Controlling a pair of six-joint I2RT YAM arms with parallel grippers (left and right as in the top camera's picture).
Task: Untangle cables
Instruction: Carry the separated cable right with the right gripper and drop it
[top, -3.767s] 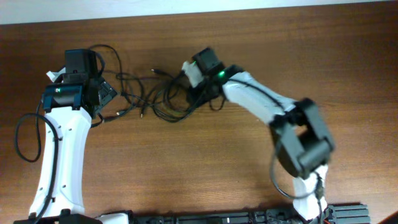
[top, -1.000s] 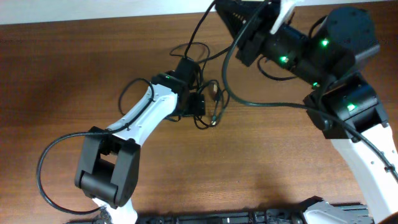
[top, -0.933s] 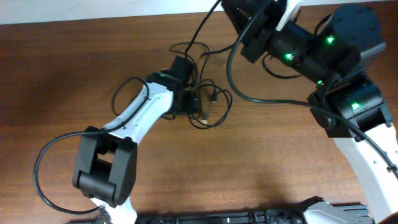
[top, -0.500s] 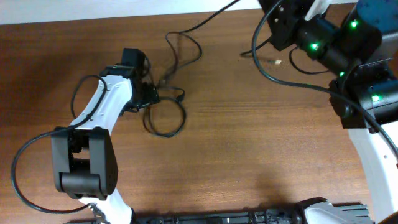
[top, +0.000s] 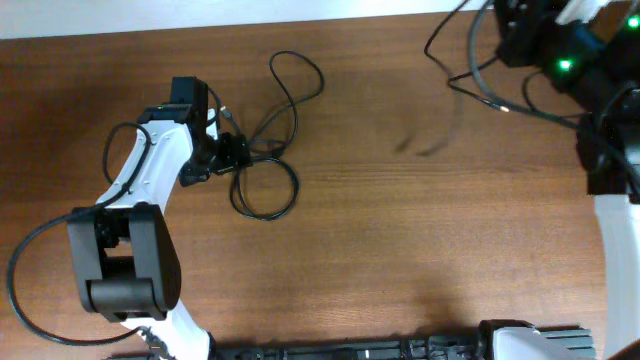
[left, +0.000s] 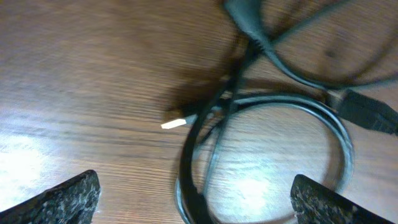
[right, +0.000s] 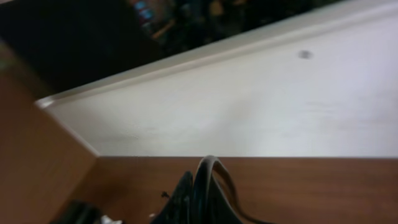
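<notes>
1. Cables (top: 262, 195), seen from overhead, lie on the counter (top: 400, 260) right beside your left hand (top: 228, 152): one loop just below it, another above and to its right, their strands crossing. Your right hand (top: 512, 25) is well apart from the left hand, far to its right, with a freed cable (top: 478, 82) hanging from it.
2. Left wrist view: your left hand (left: 198, 202) is spread wide and holds nothing. A light-tipped plug (left: 174, 123) and overlapping strands lie just ahead of it.
3. Right wrist view: your right hand is closed, pinching a black strand (right: 208, 183).
4. Progress, by my judgement: one cable is out. The crossed strands by the left hand are not yet parted.
</notes>
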